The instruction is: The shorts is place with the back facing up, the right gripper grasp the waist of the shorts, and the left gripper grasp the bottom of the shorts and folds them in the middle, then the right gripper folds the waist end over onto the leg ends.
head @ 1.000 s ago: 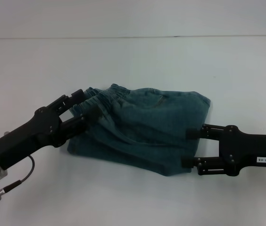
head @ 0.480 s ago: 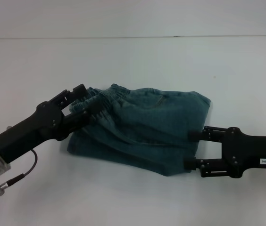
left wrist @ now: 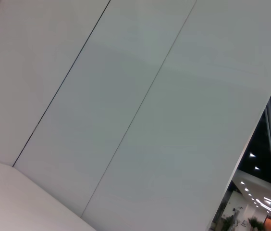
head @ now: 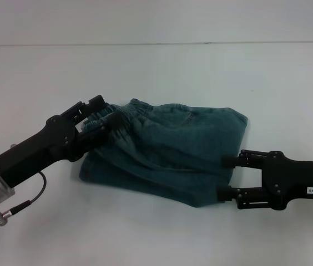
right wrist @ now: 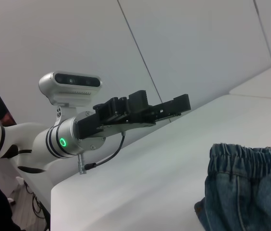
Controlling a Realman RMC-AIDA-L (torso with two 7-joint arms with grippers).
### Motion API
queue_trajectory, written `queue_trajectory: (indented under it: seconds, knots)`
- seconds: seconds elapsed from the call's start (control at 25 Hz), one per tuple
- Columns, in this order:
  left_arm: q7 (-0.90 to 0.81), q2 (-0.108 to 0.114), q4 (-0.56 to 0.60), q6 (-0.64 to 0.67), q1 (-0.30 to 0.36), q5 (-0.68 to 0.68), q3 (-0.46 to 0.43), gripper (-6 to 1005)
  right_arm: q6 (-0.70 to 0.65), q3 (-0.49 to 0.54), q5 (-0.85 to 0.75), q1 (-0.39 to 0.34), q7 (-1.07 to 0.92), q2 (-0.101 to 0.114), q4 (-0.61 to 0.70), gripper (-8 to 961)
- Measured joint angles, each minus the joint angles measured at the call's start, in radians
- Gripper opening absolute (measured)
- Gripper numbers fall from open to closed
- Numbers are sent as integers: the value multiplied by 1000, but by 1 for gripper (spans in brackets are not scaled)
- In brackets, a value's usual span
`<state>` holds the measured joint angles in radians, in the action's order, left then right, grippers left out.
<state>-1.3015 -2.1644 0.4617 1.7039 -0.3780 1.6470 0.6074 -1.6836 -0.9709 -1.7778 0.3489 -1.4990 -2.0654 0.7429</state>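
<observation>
A pale desk (head: 156,72) fills the head view, and near its middle lie the shorts (head: 173,152) — a blue-green denim bundle already doubled over on itself, its folded bulk running from left to right with a rounded corner at the far right. The waist of the shorts (head: 131,111), gathered and puckered, sits along the far-left edge of the bundle; in the right wrist view the same ruffled band (right wrist: 248,155) shows over the folded cloth with bare desk around it. Coming in from the near left on its silver arm with the green ring light, the left gripper (head: 98,117) is at the left end of the waistband, its black fingers spread apart, one at the far side of the ruffled edge and one at the near side; whether they touch the cloth cannot be told from the head view. The right wrist view shows this gripper (right wrist: 174,107) held above the desk surface, apart from the denim. From the right, the all-black right gripper (head: 227,177) reaches level toward the near right edge of the shorts — its two thin fingers stand wide apart, their tips just at the cloth's edge, holding nothing.
</observation>
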Motion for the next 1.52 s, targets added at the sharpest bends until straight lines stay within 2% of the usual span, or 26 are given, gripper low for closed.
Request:
queue_trajectory:
  seconds: [0.68, 1.52]
  knots:
    - [-2, 2, 0, -9, -13, 28, 24, 873, -1, -2, 0, 9, -9, 11, 8, 884]
    - [-4, 2, -20, -13, -33, 37, 44, 873, -13, 0, 0, 11, -23, 15, 7, 883]
